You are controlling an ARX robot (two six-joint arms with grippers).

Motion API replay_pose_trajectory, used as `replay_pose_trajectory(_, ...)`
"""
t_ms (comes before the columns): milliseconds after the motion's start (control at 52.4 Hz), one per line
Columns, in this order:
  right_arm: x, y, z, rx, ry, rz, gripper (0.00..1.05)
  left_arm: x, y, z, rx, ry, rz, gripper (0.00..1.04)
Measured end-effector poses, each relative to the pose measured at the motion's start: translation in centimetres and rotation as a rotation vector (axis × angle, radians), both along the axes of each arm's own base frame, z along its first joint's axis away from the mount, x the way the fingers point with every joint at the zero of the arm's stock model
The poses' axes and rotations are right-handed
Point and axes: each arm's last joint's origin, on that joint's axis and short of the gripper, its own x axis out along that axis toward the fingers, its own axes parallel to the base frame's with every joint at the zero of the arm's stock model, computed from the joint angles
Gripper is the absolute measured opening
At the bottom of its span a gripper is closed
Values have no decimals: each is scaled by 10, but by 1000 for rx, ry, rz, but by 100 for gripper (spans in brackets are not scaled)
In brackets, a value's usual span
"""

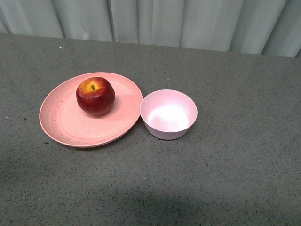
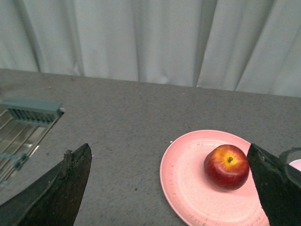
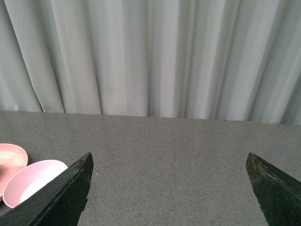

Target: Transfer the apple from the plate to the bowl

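The dark-red apple (image 1: 95,96) with a yellow patch at its stem sits on the wide salmon-pink plate (image 1: 61,122), toward its far side. The small pale pink bowl (image 1: 168,114) stands empty just right of the plate, almost touching it. Neither arm shows in the front view. In the left wrist view the apple (image 2: 226,166) and plate (image 2: 183,183) lie ahead, near one finger; my left gripper (image 2: 169,162) is open and empty. My right gripper (image 3: 169,162) is open and empty over bare table, with the bowl (image 3: 33,181) off to one side.
The grey speckled table (image 1: 225,179) ends at a pale curtain (image 1: 188,21) along the back. A grey slotted rack (image 2: 30,113) with metal bars shows at one edge of the left wrist view.
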Motion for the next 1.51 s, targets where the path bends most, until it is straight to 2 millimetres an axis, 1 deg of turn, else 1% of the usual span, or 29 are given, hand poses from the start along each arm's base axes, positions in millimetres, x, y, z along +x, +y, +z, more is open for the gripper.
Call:
replay_pose_trajectory(57,0,0,0,0,0,0,95,20,-5,1,-12,16,-36,98)
replay_pose_trajectory(114,0,0,0,0,0,0,95,33,-8,-2,-26,52,-49,98)
replay_pose_trajectory(153,0,0,0,0,0,0,95,44,-11,-7,-35,95,-57,98)
replay_pose_trajectory(286,0,0,0,0,0,0,95,75,-23,-21,-75,213,-84,98)
replay_pose_trajectory(382,0,0,0,0,0,0,95,90,-31,-28,-81,258,-109,98)
replay_pose_trajectory(420,0,0,0,0,0,0,95,100,-35,-33,-81,288,-121,98)
replay_pose_trajectory(477,0,0,0,0,0,0,95,107,-38,-38,-78,314,-132,98)
replay_pose_trajectory(553,0,0,0,0,0,0,95,125,-45,-51,-66,364,-143,98)
replay_pose_trajectory(611,0,0,0,0,0,0,95,133,-48,-57,-61,387,-148,98)
replay_pose_trajectory(840,0,0,0,0,0,0,95,152,-61,-63,-49,415,-180,98)
replay_pose_trajectory(954,0,0,0,0,0,0,95,161,-71,-75,-22,439,-212,98)
replay_pose_trajectory(1049,0,0,0,0,0,0,95,165,-74,-85,-24,469,-244,98)
replay_pose_trajectory(1297,0,0,0,0,0,0,95,172,-79,-90,-24,490,-257,98)
replay_pose_trajectory(1507,0,0,0,0,0,0,95,178,-82,-100,-25,534,-265,98)
